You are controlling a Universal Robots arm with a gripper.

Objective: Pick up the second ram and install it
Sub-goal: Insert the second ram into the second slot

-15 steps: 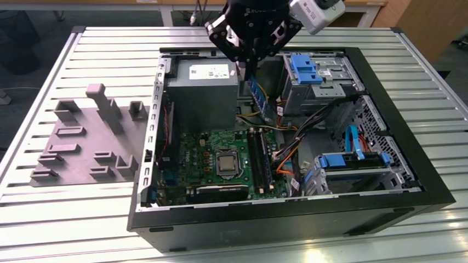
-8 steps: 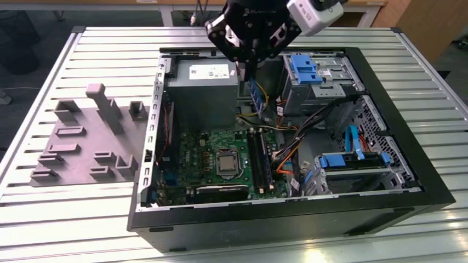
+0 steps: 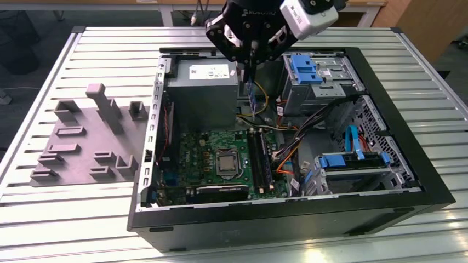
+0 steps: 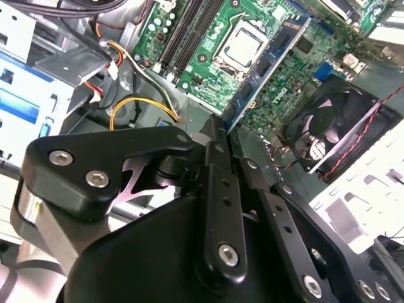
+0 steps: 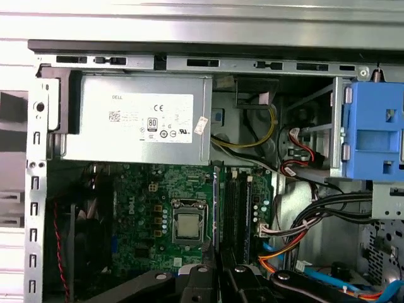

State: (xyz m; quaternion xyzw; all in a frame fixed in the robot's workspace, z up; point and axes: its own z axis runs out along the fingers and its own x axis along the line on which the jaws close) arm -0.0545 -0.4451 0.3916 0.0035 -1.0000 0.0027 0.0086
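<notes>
An open computer case [image 3: 431, 189] lies on a slatted metal table [image 3: 109, 46]. Near the tool sit the green motherboard [image 3: 208, 150] with its processor [image 5: 187, 226], the grey power supply [image 3: 201, 90] and blue drive brackets [image 3: 303, 68]. A grey parts tray [image 3: 80, 137] rests well apart from the tool.

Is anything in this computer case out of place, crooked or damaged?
Nothing looks damaged. The one thing off its seat is the second ram: the tool holds it on edge above the motherboard, not yet in the black memory slots. Loose cables lie beside those slots.
</notes>
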